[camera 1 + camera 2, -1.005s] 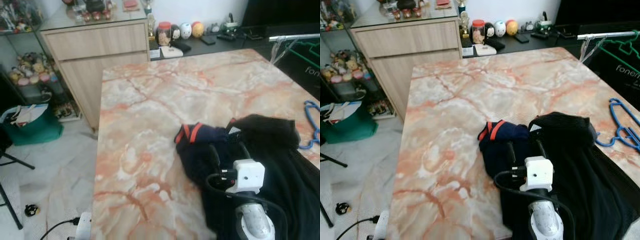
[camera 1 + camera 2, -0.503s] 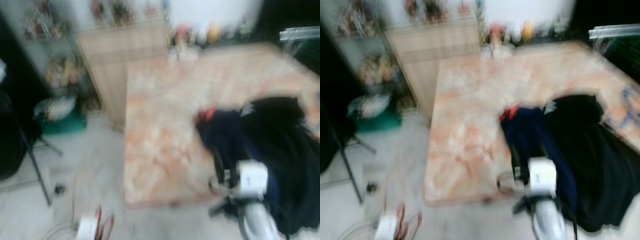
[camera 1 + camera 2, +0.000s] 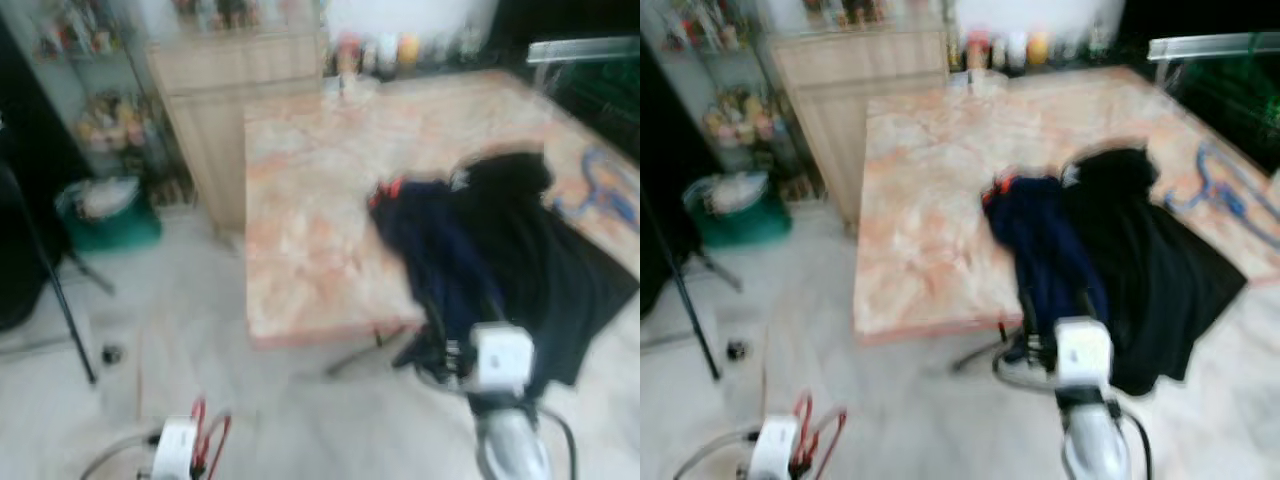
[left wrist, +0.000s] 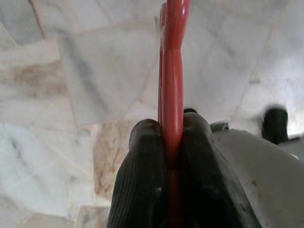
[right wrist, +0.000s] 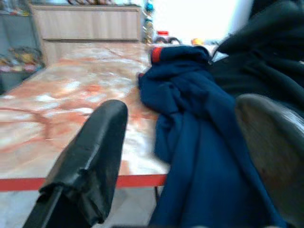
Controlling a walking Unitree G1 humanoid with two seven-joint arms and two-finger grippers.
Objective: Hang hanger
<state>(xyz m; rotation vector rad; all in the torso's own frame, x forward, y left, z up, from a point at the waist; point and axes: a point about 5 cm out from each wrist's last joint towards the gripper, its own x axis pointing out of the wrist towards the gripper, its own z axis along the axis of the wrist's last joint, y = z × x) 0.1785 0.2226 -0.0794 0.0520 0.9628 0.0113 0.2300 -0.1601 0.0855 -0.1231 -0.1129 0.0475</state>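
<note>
A red hanger [image 4: 172, 57] is pinched edge-on in my left gripper [image 4: 171, 124], which hangs low over the pale tiled floor at the lower left [image 3: 203, 442]. My right gripper [image 5: 185, 109] stands open at the near edge of the marble table [image 3: 300, 220], its fingers either side of a navy garment [image 5: 190, 118] with red trim. A black garment [image 3: 545, 240] lies beside the navy one, and both drape over the table edge. A blue hanger [image 3: 603, 188] lies on the table at the far right. A silver rail [image 3: 585, 47] runs at the upper right.
A wooden cabinet [image 3: 235, 75] stands behind the table's far left corner. A glass shelf of figurines [image 3: 85, 110] and a green bin [image 3: 105, 215] are on the left. A black stand leg [image 3: 60, 295] crosses the floor there. The picture is blurred.
The camera has pulled back from the table, so its near edge and the floor now show. My left gripper with the red hanger has come into view at the lower left.
</note>
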